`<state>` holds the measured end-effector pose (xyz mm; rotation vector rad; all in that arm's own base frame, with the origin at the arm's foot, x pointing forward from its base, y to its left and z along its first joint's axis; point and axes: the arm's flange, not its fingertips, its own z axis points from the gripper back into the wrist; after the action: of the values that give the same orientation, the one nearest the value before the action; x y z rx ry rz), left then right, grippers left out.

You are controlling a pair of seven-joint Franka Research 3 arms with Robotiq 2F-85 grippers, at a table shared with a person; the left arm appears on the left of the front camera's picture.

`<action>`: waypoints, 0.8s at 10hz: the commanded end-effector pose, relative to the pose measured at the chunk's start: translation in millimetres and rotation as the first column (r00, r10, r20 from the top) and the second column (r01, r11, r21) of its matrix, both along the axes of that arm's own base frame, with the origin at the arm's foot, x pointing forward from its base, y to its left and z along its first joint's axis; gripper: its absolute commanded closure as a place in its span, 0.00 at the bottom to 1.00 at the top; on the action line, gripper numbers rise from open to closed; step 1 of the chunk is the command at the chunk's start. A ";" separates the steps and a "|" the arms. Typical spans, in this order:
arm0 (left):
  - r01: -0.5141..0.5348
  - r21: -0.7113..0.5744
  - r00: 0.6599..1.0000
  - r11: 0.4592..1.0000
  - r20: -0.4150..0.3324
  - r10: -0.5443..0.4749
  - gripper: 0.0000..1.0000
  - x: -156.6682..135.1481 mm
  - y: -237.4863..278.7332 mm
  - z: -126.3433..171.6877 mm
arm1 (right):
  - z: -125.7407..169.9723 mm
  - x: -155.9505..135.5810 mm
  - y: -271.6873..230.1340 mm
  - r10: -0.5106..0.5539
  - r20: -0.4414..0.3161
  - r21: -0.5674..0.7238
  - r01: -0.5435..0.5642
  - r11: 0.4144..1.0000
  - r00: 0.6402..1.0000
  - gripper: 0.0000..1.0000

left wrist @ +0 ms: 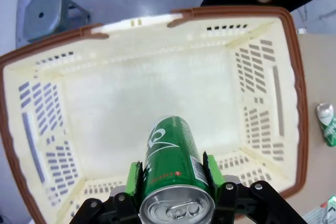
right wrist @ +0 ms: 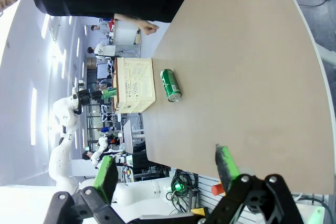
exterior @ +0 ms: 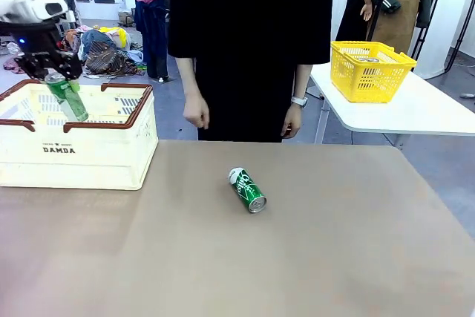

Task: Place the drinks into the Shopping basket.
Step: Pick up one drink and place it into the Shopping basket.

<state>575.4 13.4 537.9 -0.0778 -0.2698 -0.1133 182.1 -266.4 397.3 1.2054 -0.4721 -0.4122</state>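
Observation:
My left gripper (exterior: 59,73) hangs over the Shopping basket (exterior: 104,155), a cream crate with a brown rim, and is shut on a green drink can (exterior: 68,99) that tilts down towards the inside. In the left wrist view the green pads (left wrist: 135,180) clamp the can (left wrist: 172,153) just below its silver top, and the basket's floor (left wrist: 152,98) below is bare. A second green can (exterior: 247,189) lies on its side at the middle of the brown table. My right gripper (right wrist: 167,169) is open above the table's near edge, far from that can (right wrist: 170,84).
A person in black stands at the far edge, both hands (exterior: 197,113) hanging near the table. A yellow mesh basket (exterior: 369,72) sits on a separate white table at the back right. In the left wrist view the lying can (left wrist: 327,124) shows right of the crate.

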 end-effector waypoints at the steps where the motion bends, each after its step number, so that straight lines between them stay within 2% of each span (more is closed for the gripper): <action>1: -0.040 0.029 0.999 0.999 -0.011 0.040 1.00 26.7 6.1 -12.9 | 2.0 2.5 -0.4 -0.006 0.039 0.007 0.006 1.000 0.999 0.00; 4: -0.052 0.075 0.995 0.996 -0.080 0.058 1.00 33.9 4.4 -68.7 | 2.0 2.5 -0.4 -0.006 0.039 0.007 0.006 1.000 0.999 0.00; 6: -0.089 0.124 0.993 0.988 -0.063 0.098 1.00 39.7 -0.4 -88.8 | 2.0 2.5 -0.4 -0.006 0.039 0.007 0.006 1.000 0.999 0.00; 8: -0.086 0.137 0.990 0.987 -0.103 0.101 1.00 46.2 1.7 -104.4 | 2.0 2.5 -0.4 -0.006 0.039 0.007 0.006 1.000 0.999 0.00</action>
<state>620.1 16.0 431.9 0.0327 -0.1520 -0.0471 182.1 -266.4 397.3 1.2054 -0.4725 -0.4121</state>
